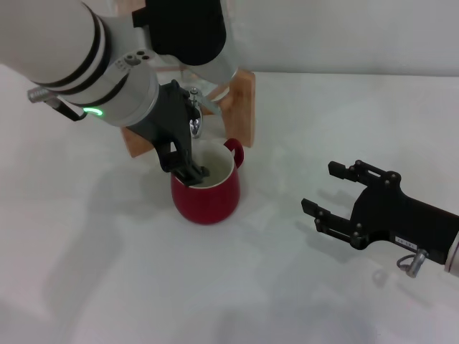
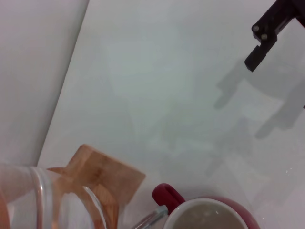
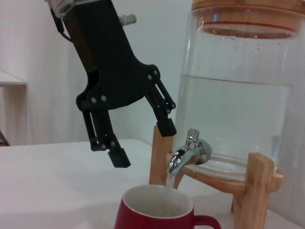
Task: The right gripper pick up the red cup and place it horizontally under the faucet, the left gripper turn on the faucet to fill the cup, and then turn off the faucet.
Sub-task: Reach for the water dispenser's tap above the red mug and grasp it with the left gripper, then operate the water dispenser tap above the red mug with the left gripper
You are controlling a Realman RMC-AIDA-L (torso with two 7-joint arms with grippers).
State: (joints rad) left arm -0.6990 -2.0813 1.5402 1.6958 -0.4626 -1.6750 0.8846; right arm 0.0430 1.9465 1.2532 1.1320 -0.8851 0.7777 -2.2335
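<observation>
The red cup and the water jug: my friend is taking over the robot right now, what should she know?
Left tool: open, empty, hanging just above the red cup, beside the faucet.
Right tool: open, empty, off to the right over the table.
Cup: upright under the spout, in front of the jug on its wooden stand.
Done: cup placed, faucet on; water is running into the cup.
Left: shut the faucet once the cup is full.

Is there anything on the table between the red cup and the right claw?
No. In the head view, only bare white table lies between the red cup and the open right gripper.
</observation>
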